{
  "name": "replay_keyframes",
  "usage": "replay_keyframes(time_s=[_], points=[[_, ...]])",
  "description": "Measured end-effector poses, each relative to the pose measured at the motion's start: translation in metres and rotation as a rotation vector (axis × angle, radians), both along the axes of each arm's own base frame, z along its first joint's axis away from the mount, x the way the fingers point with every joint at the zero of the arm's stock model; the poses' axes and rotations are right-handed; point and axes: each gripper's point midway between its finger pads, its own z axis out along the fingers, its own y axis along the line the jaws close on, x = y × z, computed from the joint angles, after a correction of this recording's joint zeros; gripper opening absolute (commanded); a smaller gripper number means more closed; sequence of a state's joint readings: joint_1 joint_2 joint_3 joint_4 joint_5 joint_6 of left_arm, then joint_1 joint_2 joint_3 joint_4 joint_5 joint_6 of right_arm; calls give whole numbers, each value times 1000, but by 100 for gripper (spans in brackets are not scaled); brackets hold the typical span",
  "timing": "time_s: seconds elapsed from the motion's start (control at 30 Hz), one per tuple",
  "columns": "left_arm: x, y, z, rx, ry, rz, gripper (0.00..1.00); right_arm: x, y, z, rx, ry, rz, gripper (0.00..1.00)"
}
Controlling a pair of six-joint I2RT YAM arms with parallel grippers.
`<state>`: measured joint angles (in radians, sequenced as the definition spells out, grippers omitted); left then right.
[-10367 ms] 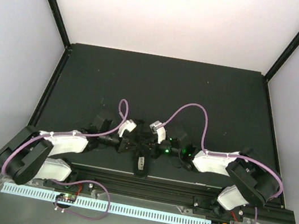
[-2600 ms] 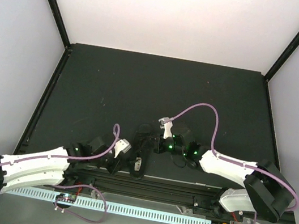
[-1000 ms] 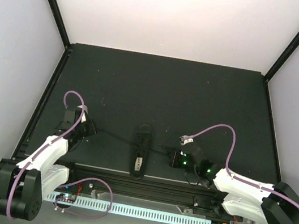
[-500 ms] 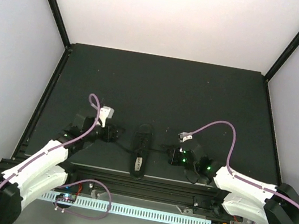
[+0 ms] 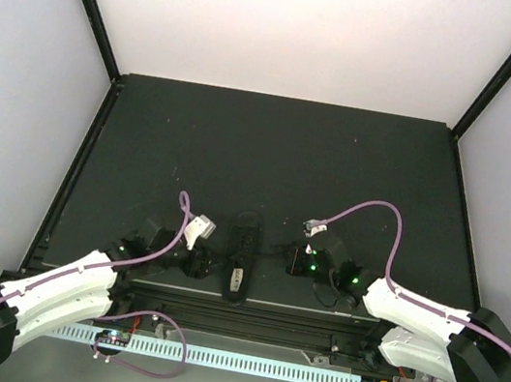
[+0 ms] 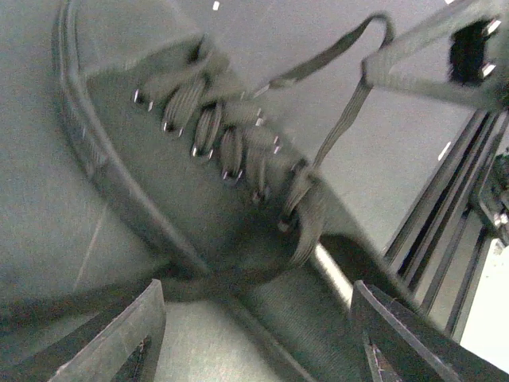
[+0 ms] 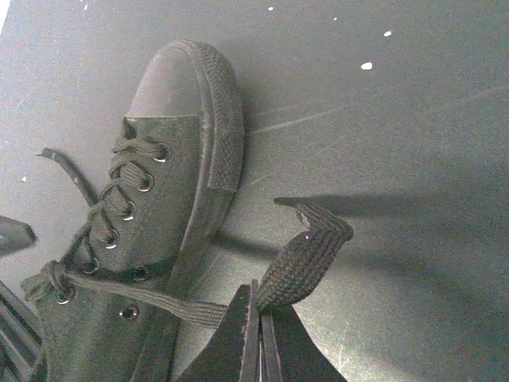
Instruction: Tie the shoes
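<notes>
Top view: the black shoe (image 5: 242, 248) lies on the dark surface (image 5: 271, 154) near the front edge, toe away from the arm bases. The left pincer (image 5: 196, 262) and right pincer (image 5: 291, 259) sit just beside it, one on each side.

Left wrist view: the left pincer's fingers (image 6: 119, 342) are spread wide and hold nothing. The shoe lies ahead, and one lace (image 6: 342, 123) runs up to the right pincer. We judge the left is lining up for a grab.

Right wrist view: the right pincer is clamped on the lace end, drawn sideways off the eyelets, likely for tension.
</notes>
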<state>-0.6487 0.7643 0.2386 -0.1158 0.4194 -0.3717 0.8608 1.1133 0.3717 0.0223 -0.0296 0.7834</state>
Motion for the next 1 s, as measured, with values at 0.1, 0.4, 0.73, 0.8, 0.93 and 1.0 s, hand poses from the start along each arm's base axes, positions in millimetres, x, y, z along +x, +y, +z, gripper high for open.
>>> replay_keyframes(time_s=[0.1, 0.4, 0.73, 0.8, 0.93, 1.0], points=[[-11, 3, -18, 16, 43, -9, 57, 1, 2, 3, 10, -3, 2, 2], [-17, -5, -34, 94, 73, -39, 51, 2, 7, -1, 19, 16, 18, 2], [-11, -8, -44, 187, 37, -26, 46, 3, 7, 1, 32, 17, 19, 2], [-6, -8, -39, 184, 1, -12, 45, 3, 7, 1, 33, 18, 20, 2], [0, -8, -32, 175, -49, 0, 46, 3, 8, 0, 36, 21, 24, 2], [1, -8, -31, 179, -58, -4, 46, 2, 9, -1, 34, 25, 26, 2]])
